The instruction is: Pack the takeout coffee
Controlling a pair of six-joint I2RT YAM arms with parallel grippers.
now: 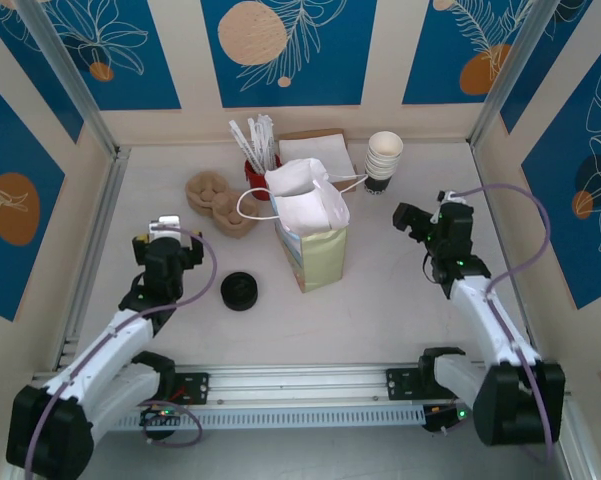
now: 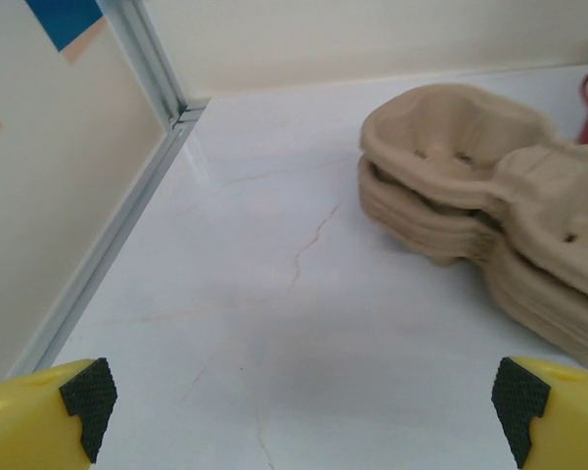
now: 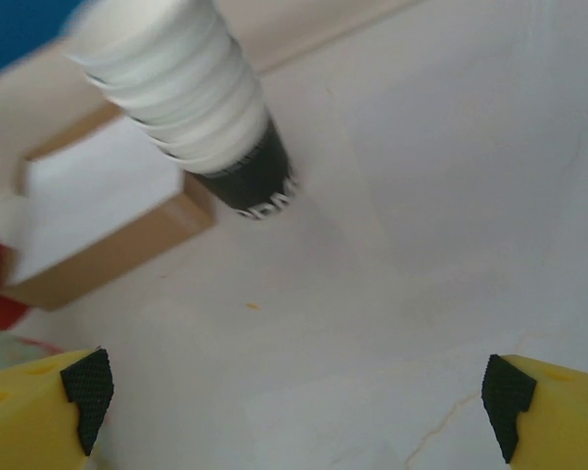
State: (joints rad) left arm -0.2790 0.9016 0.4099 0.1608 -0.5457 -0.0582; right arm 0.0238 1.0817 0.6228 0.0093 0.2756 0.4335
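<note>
The takeout coffee is hidden from every view. A white paper bag (image 1: 313, 240) with pale yellow sides and string handles stands upright in the middle of the table, its mouth open. What lies inside it cannot be seen. My left gripper (image 1: 167, 232) (image 2: 303, 401) hovers open over bare table to the left of the bag, nothing between its yellow fingers (image 2: 49, 411). To the right of the bag my right gripper (image 1: 428, 212) (image 3: 298, 397) is open and empty, pointing toward the stack of cream paper cups (image 1: 383, 160) (image 3: 191, 103).
A stack of brown pulp cup carriers (image 1: 218, 203) (image 2: 489, 196) lies left of the bag. A low stack of black lids (image 1: 240, 291) sits in front. A red cup of straws (image 1: 257, 160) and a napkin box (image 1: 315, 148) (image 3: 98, 220) stand at the back.
</note>
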